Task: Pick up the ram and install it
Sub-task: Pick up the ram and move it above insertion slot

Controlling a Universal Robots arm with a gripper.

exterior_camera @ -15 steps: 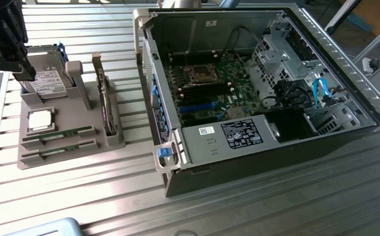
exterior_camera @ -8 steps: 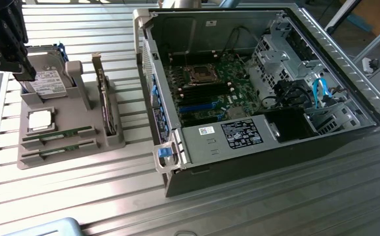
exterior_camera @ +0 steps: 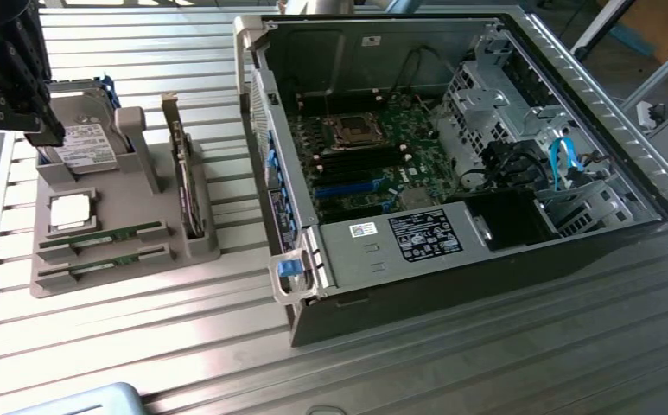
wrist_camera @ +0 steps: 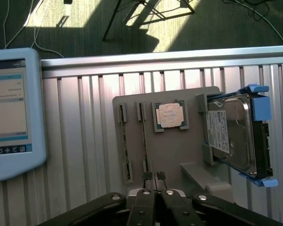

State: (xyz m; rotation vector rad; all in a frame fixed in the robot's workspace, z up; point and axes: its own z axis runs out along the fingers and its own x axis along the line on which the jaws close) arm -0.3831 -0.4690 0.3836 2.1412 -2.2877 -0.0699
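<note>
Two ram sticks lie edge-up in slots at the front of a grey holder (exterior_camera: 126,281): one ram (exterior_camera: 103,235) and a second ram (exterior_camera: 101,264) just in front of it. In the wrist view they appear as thin green strips, ram (wrist_camera: 144,136) and ram (wrist_camera: 123,141). My gripper (exterior_camera: 43,130) hangs above the holder's ram and CPU side, apart from both sticks. In the wrist view the gripper (wrist_camera: 154,178) is shut with nothing between its fingertips. The open computer case (exterior_camera: 610,112) lies to the exterior view's right, its motherboard (exterior_camera: 363,160) exposed.
The holder also carries a silver hard drive (exterior_camera: 85,138) in a blue bracket, a CPU (exterior_camera: 71,212) and an upright expansion card (exterior_camera: 181,173). A tablet screen (wrist_camera: 9,113) lies beside the holder on the ribbed metal table (exterior_camera: 172,346). A power supply (exterior_camera: 426,235) fills the case's near side.
</note>
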